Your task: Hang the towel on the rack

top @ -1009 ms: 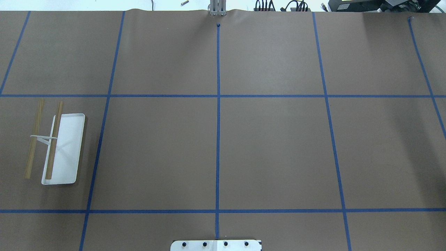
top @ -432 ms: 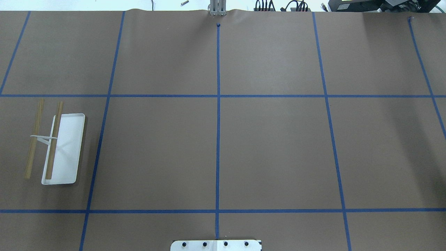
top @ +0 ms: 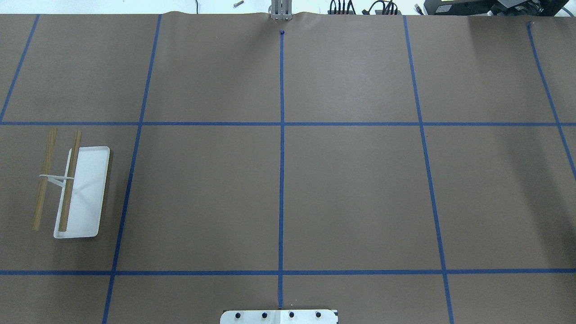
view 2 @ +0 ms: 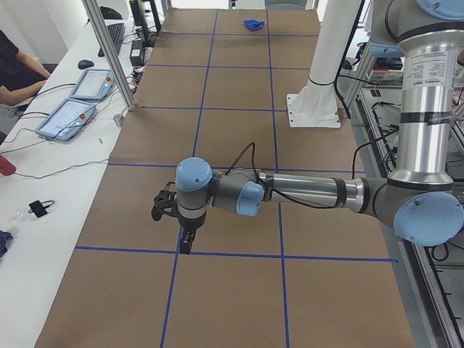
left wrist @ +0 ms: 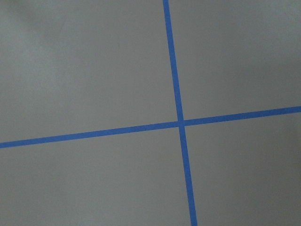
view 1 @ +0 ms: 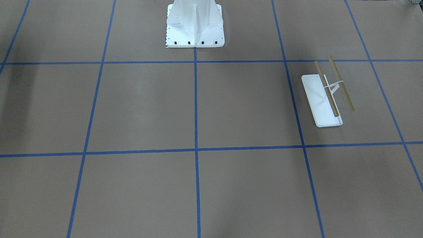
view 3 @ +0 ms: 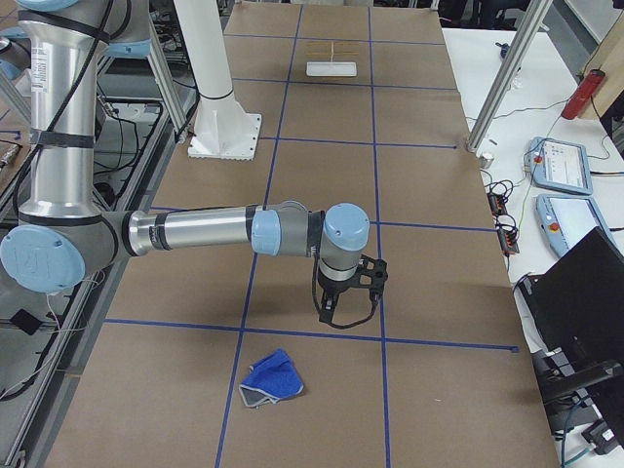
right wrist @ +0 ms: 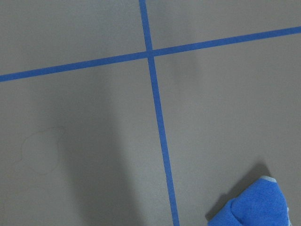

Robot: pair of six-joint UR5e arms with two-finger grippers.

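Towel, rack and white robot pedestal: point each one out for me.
towel (view 3: 275,376), exterior right view, on its blue upper face.
rack (top: 88,193), overhead exterior view, on the bare white base.
white robot pedestal (view 1: 185,19), exterior front-facing view, on its upright column.

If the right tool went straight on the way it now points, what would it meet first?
Likely bare table beside the tape line, not the towel, which lies off to the side; depth is uncertain.
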